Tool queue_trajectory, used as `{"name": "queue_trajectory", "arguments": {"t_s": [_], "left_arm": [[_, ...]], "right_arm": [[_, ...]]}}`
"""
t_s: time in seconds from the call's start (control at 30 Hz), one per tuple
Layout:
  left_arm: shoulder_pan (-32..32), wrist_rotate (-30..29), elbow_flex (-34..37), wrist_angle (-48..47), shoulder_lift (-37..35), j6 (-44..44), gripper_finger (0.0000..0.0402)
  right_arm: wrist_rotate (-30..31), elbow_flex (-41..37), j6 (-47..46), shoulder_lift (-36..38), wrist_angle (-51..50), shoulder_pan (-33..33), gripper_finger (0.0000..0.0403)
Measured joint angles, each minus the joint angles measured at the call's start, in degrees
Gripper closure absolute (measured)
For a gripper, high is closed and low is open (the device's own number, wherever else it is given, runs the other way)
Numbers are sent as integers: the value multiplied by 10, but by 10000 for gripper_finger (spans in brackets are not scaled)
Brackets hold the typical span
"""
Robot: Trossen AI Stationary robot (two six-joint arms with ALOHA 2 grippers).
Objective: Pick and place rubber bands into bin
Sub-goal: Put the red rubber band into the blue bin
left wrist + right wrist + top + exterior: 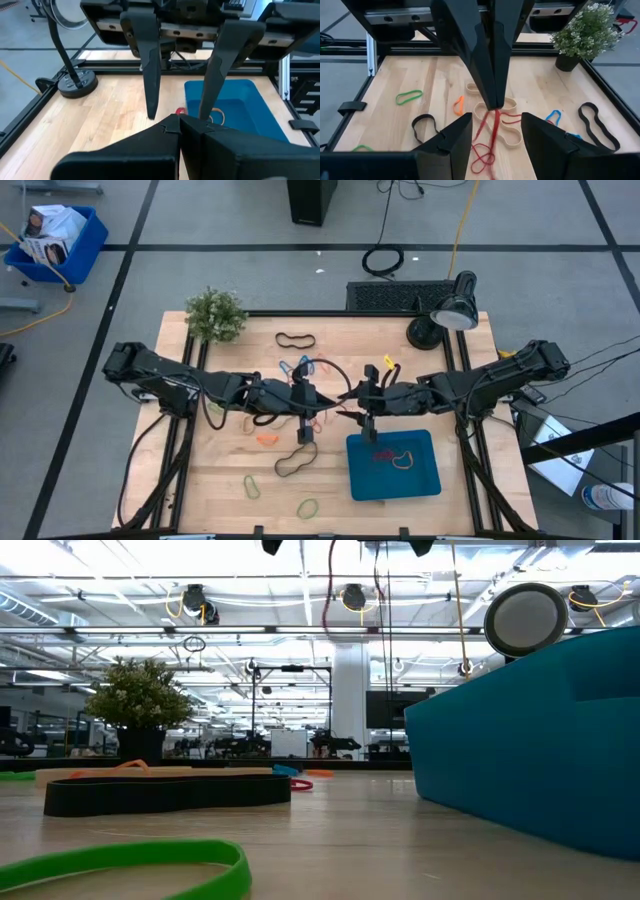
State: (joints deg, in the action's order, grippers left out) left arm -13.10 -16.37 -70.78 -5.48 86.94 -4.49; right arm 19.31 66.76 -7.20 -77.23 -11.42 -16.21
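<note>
The left gripper [492, 102] is clenched on a red rubber band [487, 137] that dangles from its tips above mid-bench, facing the right gripper [180, 107], whose fingers are spread with nothing between them, beside the bin's far edge. The bin [430, 480], near the bench's front edge right of centre, already holds a red band [383, 456] and a tan band [404, 460]. By my reckoning most remains: black [295, 340], orange [267, 439] and green [307, 507] bands lie scattered across the bench [330, 485].
</note>
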Motion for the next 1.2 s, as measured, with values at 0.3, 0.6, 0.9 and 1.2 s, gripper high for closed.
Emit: {"name": "queue_trajectory", "arguments": {"t_s": [0.3, 0.6, 0.9, 1.2], "left_arm": [[0, 0, 0, 2, 0, 1, 400], [0, 0, 0, 2, 0, 0, 394], [0, -2, 0, 2, 0, -1, 376], [0, 16, 0, -13, 0, -2, 298]], "right_arm": [[-1, 0, -14, -5, -6, 1, 275], [-1, 0, -11, -5, -8, 1, 383], [-1, 0, -13, -5, -9, 1, 400], [0, 0, -29, -5, -33, 1, 401]]}}
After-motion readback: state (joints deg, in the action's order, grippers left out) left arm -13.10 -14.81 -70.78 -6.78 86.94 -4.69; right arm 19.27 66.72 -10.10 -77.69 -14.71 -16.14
